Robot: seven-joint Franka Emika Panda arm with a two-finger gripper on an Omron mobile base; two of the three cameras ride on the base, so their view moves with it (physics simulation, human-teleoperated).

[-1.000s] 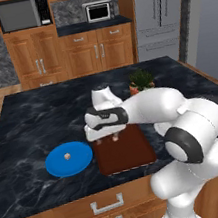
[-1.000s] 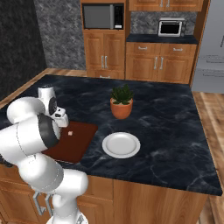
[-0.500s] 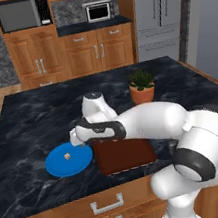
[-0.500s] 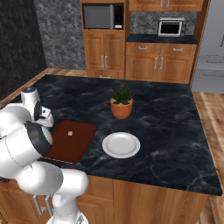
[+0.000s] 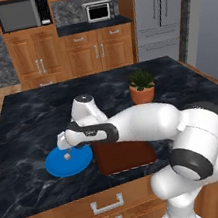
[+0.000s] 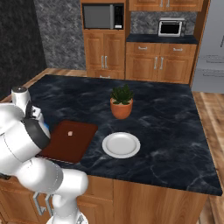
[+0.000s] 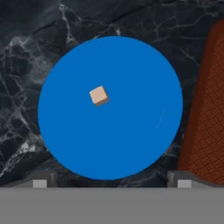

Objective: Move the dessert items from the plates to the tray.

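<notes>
Swung my hand (image 5: 62, 141) off the tray (image 5: 124, 155) and over the blue plate (image 5: 69, 160), fingers spread wide, holding nothing. One cube (image 6: 69, 133) already lies on the tray; the other cube (image 7: 99, 95) sits near the plate's centre. White plate (image 6: 121, 145) is bare. Worktop's front edge is close; open room lies around the cube.

Right base view: island counter (image 6: 175, 131), arm over on the left.
Tray (image 6: 70, 141) near the front-left edge, one small tan cube (image 6: 69, 132) lying on it. White plate (image 6: 121, 145) just right of the tray, apart from it. Potted plant (image 6: 121, 102) behind the plate. A sliver of blue plate (image 6: 46, 127) shows left of the tray, behind the arm.
</notes>
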